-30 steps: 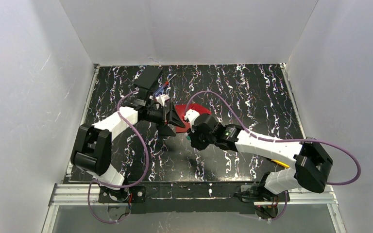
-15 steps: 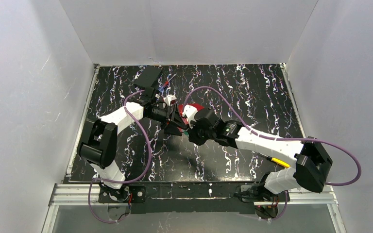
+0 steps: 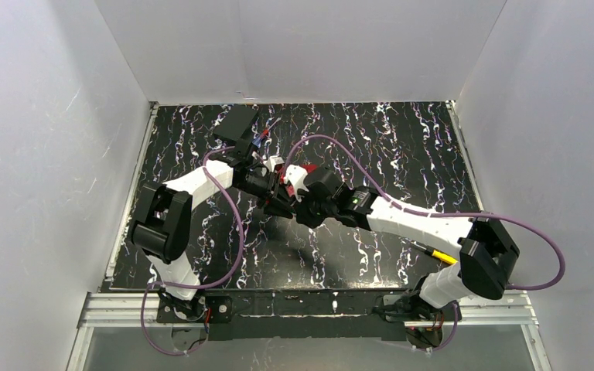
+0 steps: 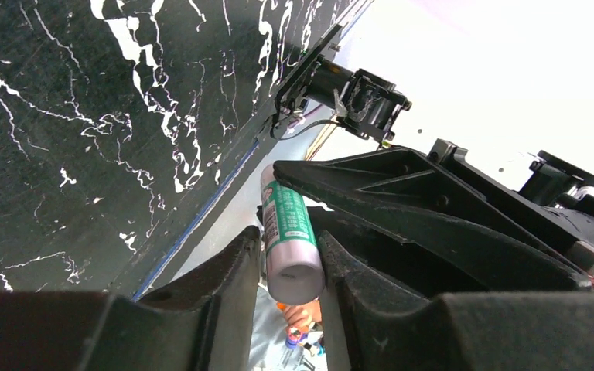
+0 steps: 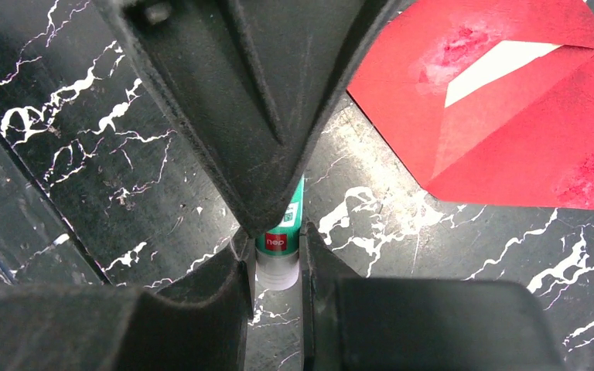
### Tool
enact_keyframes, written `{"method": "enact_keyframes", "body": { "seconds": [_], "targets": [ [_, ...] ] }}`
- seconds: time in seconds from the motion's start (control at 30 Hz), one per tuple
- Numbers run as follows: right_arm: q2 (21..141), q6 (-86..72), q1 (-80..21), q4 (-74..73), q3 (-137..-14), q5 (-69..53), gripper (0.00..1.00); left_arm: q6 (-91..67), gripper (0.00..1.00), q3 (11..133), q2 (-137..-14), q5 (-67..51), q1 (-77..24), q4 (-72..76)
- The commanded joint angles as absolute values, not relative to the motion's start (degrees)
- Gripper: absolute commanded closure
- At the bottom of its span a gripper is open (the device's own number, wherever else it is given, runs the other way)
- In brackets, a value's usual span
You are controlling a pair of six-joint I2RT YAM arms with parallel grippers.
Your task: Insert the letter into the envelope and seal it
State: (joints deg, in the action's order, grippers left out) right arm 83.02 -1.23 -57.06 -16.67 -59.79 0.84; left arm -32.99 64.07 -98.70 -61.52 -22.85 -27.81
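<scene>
Green-labelled glue stick (image 4: 288,216) was clamped by left gripper (image 4: 290,267) and right gripper (image 5: 277,270) near the envelope (image 5: 510,116); we judged a skewed pull could drop it.

Above the aluminium rail (image 3: 302,308), your left arm (image 3: 193,184) and right arm (image 3: 421,224) wear white shells between bulky black joints, each trailing a looping purple cable (image 3: 237,239). A green light (image 3: 353,200) glows far from the rail on the right arm, and a yellow-handled tool lies on the table nearer it. The fingers (image 4: 216,301) are matte black wedges.
</scene>
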Motion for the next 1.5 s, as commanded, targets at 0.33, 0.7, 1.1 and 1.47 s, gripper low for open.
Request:
{"method": "enact_keyframes", "body": {
  "seconds": [0.33,0.7,1.1,1.47],
  "targets": [
    [75.4,-9.4,-47.4,-11.2,-59.5,-7.6,0.31,-32.9,1.0,72.2,-97.8,-58.4,-23.3,-27.2],
    [68.5,-63.2,-28.7,7.3,-57.9,-12.9,0.16,-52.1,1.0,85.8,-99.5,-53.3,-22.9,5.4],
    [71.7,-93.5,-28.2,40.2,-54.2,-7.5,0.2,-55.6,1.0,98.8,-103.6,-60.4,-22.0,12.8],
    [74.8,-96.5,-27.3,40.3,-56.5,-7.7,0.38,-63.1,1.0,97.2,-102.7,-65.4,-20.1,22.4]
  ]
}}
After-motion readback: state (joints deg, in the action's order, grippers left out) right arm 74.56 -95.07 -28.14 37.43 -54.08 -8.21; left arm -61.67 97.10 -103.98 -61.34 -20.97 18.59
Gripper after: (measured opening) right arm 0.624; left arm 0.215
